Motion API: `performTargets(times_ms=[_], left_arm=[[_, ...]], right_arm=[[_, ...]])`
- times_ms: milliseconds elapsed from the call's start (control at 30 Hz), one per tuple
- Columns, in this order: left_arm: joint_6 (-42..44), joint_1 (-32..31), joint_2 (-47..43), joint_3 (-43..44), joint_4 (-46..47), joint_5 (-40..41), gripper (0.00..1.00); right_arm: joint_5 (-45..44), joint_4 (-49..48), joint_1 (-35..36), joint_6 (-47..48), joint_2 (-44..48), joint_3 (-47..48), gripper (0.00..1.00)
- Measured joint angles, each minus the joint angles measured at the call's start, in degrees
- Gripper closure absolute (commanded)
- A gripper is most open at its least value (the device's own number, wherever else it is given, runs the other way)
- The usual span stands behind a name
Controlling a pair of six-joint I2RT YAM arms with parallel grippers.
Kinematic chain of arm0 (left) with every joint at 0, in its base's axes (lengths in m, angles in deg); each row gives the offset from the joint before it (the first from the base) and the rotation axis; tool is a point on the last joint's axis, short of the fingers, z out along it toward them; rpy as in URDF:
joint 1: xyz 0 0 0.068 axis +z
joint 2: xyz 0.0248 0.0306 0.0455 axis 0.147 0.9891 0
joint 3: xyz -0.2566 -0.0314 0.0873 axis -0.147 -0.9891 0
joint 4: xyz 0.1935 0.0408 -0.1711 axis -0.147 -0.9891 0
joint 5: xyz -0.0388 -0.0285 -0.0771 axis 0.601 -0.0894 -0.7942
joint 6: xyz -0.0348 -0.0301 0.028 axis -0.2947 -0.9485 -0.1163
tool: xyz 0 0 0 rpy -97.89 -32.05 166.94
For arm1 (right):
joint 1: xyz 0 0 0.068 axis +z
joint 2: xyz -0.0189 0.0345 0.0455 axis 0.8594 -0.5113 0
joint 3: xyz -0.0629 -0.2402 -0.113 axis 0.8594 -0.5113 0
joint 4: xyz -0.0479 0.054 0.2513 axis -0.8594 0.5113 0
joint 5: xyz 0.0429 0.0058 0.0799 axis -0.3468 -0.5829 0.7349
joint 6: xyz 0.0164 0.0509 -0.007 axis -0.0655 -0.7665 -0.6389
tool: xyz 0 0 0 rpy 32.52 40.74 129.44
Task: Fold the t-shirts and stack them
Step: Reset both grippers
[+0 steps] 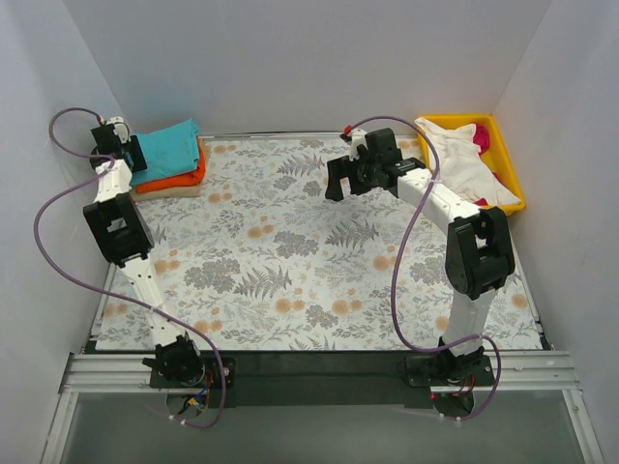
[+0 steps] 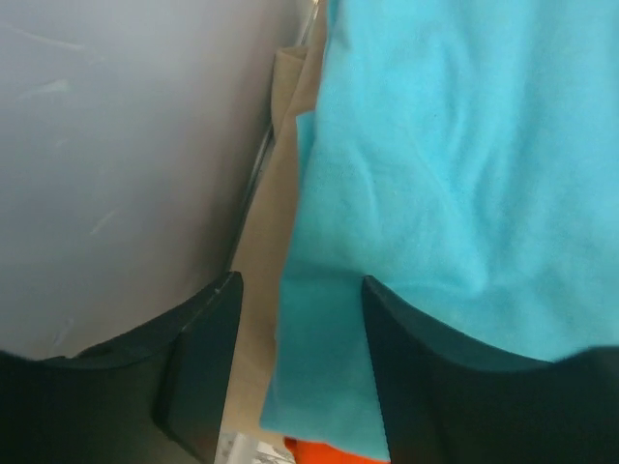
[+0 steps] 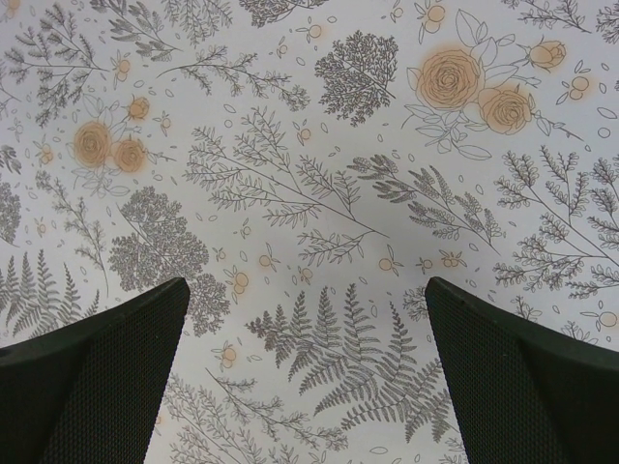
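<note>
teal shirt folded atop orange shirt | white shirt, magenta shirt crumpled far-right

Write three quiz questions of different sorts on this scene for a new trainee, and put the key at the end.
1. True or false: the teal t-shirt lies on top of the orange t-shirt.
2. Where does the white t-shirt lie? A) spread flat on the middle of the table; B) in the yellow tray; C) on the pile at the far left corner.
3. Fill in the blank: the right hand hangs open over the floral table cloth and holds ____.

Key: 1 true; 2 B; 3 nothing.
</note>
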Motion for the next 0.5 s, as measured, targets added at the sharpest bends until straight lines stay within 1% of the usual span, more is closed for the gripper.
performTargets(times_ms=[67, 133, 200, 267, 367, 500], left_arm=[[0.46, 0.13, -1.2, 0.0, -1.62, -1.66, 0.24], [0.04, 0.13, -3.32, 0.07, -4.17, -4.79, 0.19], [-0.37, 0.13, -5.44, 1.42, -7.58, -7.61, 0.05], [-0.74, -0.09, -8.79, 2.47, -10.71, -10.32, 0.04], [-0.83, -1.4, -16.26, 2.16, -14.93, -13.7, 0.03], [-1.16, -5.77, -29.4, -3.89, -17.88, -16.81, 0.02]], right_arm=[[-0.31, 0.68, -0.02, 0.76, 0.39, 0.0, 0.02], [-0.83, 1.97, -0.11, 1.44, 1.31, 0.0, 0.02], [-1.68, 3.5, -0.26, 2.62, 2.84, 0.0, 0.02], [-2.43, 4.7, -0.74, 4.07, 4.94, -0.15, 0.02], [-3.48, 6.27, -2.23, 5.97, 9.2, -1.6, 0.02], [-4.5, 8.87, -6.32, 8.79, 15.43, -4.46, 0.02]])
